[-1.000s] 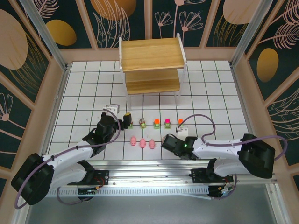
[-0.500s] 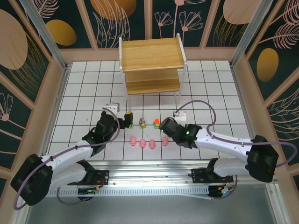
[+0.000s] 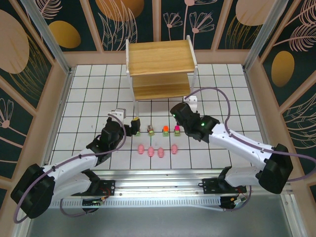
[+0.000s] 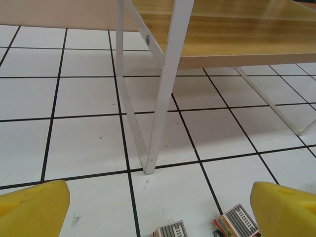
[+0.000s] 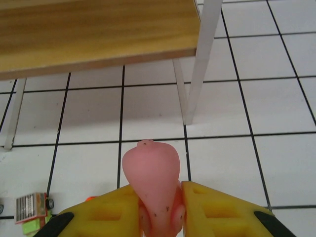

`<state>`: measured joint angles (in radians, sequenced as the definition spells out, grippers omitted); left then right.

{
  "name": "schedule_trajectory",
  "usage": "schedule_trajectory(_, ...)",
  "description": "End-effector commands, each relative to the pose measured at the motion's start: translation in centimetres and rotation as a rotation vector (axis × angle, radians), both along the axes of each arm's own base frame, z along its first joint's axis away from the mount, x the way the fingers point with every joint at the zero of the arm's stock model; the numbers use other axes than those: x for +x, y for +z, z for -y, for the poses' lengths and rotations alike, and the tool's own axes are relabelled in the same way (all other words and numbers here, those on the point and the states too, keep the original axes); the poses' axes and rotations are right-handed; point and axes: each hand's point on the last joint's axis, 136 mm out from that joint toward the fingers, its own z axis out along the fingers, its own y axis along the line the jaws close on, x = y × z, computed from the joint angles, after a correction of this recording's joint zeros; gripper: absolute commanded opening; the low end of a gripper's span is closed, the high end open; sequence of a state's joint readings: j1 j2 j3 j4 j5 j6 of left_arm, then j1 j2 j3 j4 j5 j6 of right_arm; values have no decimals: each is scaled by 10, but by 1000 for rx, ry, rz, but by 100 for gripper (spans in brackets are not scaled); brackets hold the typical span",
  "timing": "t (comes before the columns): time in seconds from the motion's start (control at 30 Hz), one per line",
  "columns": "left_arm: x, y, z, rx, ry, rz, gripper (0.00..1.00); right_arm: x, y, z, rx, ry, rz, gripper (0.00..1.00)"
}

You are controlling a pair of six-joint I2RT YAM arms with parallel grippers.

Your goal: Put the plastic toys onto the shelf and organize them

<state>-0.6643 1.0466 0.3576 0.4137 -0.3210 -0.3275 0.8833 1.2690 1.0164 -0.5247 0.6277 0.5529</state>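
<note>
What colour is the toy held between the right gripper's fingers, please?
Pink; the toy shows best in the right wrist view, clamped by the right gripper.

pig [image 5: 151, 173] base hidden inside end effector [image 5: 159, 190], 2 vehicles [image 4: 237, 220] cut by bottom edge

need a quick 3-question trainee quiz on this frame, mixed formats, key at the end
1. True or false: a toy already sits on the top board of the shelf.
2. The right gripper holds: A. a green vehicle B. a pink pig C. nothing.
3. In the top view, how many pink pigs lie on the table?
Key: 1 false; 2 B; 3 four.
</note>
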Motion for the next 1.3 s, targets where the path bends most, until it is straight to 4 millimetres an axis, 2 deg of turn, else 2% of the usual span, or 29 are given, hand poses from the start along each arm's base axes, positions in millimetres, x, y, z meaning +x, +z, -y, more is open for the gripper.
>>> schedule_trajectory(0.0, 2, 9, 6, -11, -14, 11, 94, 16, 17, -1, -42, 8, 51, 25)
schedule_trajectory(0.3, 0, 8, 8, -8, -35, 10, 93, 49, 40, -10, -50, 11, 108, 25)
schedule_trajectory(0.53, -1, 8, 14, -6, -71, 10, 92, 79, 47, -16, -64, 11, 130, 25)
schedule_trajectory(0.73, -7, 8, 31, -19, -173, 8, 92, 99, 40, -20, -68, 17, 122, 25)
schedule_trajectory(1.0, -8, -1, 50, -8, -266, -32, 91, 119, 32, -22, -66, 5, 121, 26)
schedule_trajectory(1.27, -11, -4, 56, -7, -304, -47, 90, 128, 26, -23, -75, -6, 117, 26)
